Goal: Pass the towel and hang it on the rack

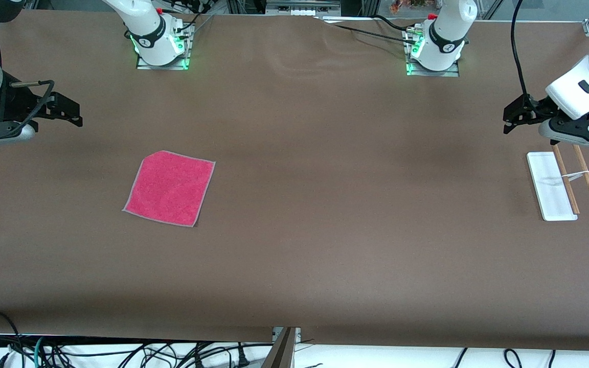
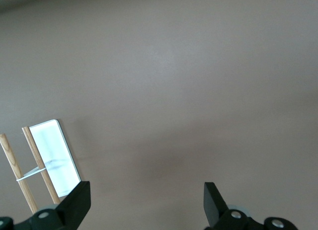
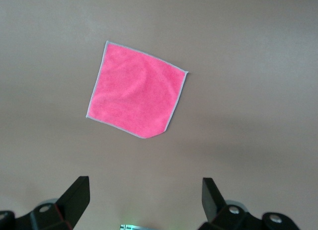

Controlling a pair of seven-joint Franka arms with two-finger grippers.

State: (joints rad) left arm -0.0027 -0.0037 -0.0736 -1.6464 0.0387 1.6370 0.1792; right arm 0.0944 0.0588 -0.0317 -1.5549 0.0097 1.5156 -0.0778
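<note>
The pink-red towel (image 1: 169, 188) lies flat on the brown table toward the right arm's end, one corner slightly folded; it also shows whole in the right wrist view (image 3: 136, 96). My right gripper (image 1: 72, 112) (image 3: 145, 197) hangs open over bare table at that end, apart from the towel and holding nothing. The rack (image 1: 550, 186) stands at the left arm's end: a white base with two wooden rods (image 1: 581, 176) beside it. My left gripper (image 1: 510, 120) (image 2: 146, 200) hovers open and empty over the table just beside the rack (image 2: 52, 158).
Both arm bases (image 1: 161, 46) (image 1: 435, 51) stand on green-lit plates along the table's back edge. A black cable (image 1: 366, 30) lies near the left arm's base. Loose cables (image 1: 120, 352) hang below the table's front edge.
</note>
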